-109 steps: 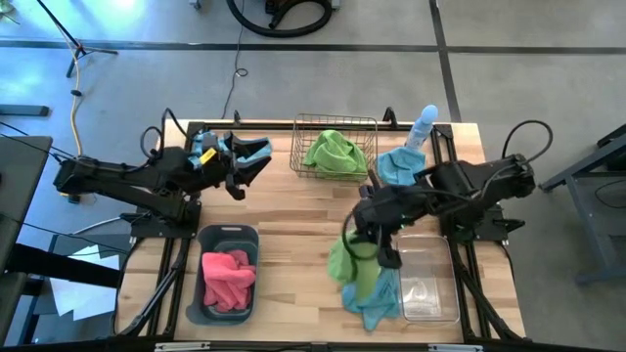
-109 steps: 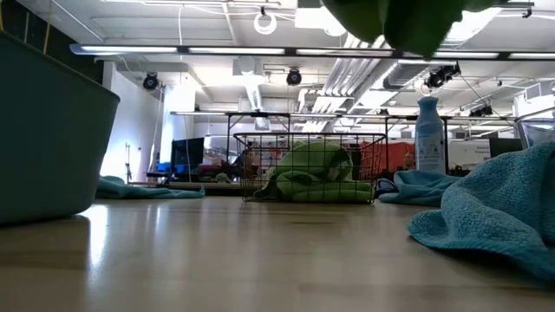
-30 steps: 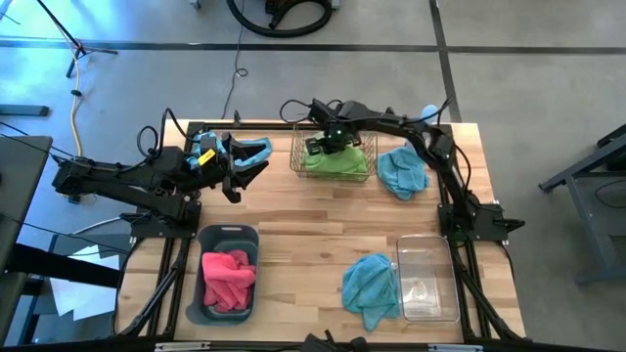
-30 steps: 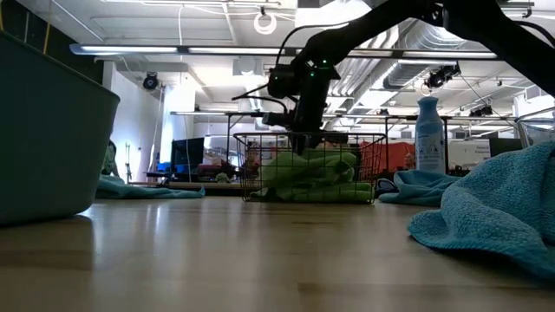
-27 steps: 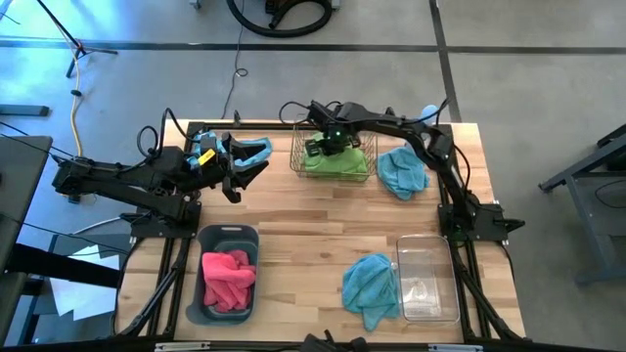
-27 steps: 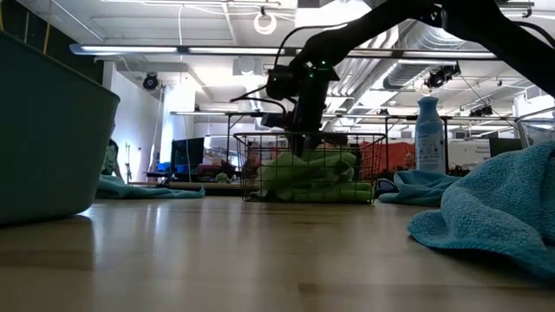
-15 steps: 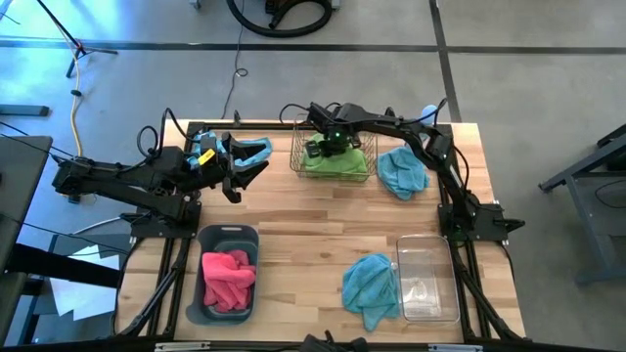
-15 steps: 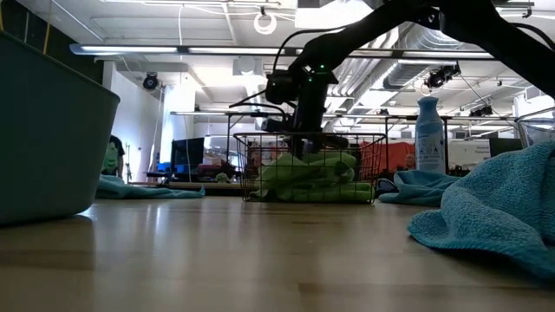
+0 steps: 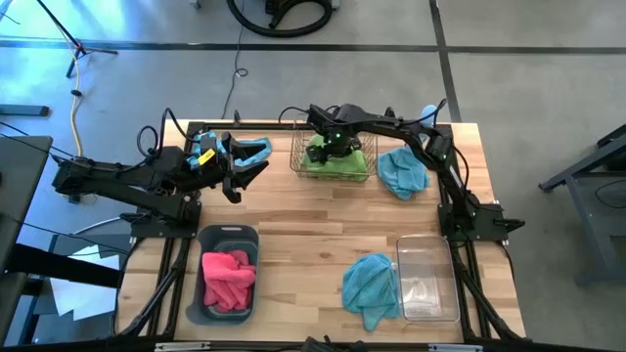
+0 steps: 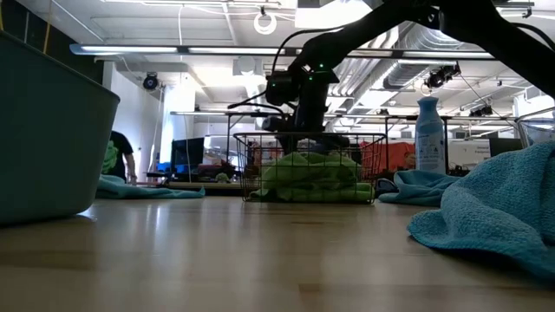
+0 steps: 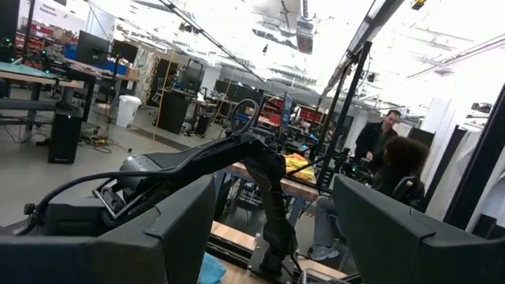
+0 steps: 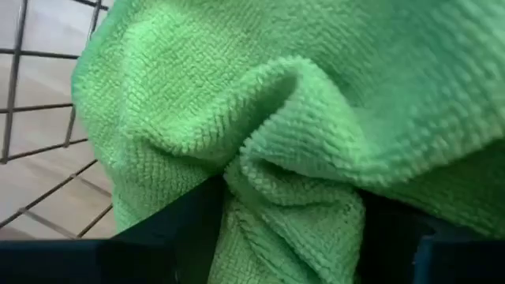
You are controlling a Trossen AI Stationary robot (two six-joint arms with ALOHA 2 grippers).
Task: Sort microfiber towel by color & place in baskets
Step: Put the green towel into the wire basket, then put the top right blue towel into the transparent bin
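Right pincer (image 9: 337,149) is down inside the wire basket (image 9: 296,147), right on top of the green towels (image 9: 323,159). The right wrist view shows its fingers spread with a fold of green cloth bunched between them, so it looks parted, not clamped. Left pincer (image 9: 238,169) waits just beside the basket, spread wide, holding nothing, over a blue towel (image 9: 256,149) on the table (image 9: 303,225).

Other items relative to the basket:
- second blue towel (image 9: 401,171) just beside it on the far side from the left arm, spray bottle (image 9: 427,115) close by
- third blue towel (image 9: 370,288) well away, touching the clear tub (image 9: 427,281), which looks empty
- grey tub (image 9: 207,296) well away, pink towel (image 9: 228,277) inside

Green and pink look sorted; three blue towels left.

Risks, my read:
- the fold between the fingers can snag on lift-out and drag green cloth back over the basket rim
- fingers can catch the wire mesh and tip or shift the basket
- the towel beside the clear tub is draped against it, so a grab there may nudge the tub
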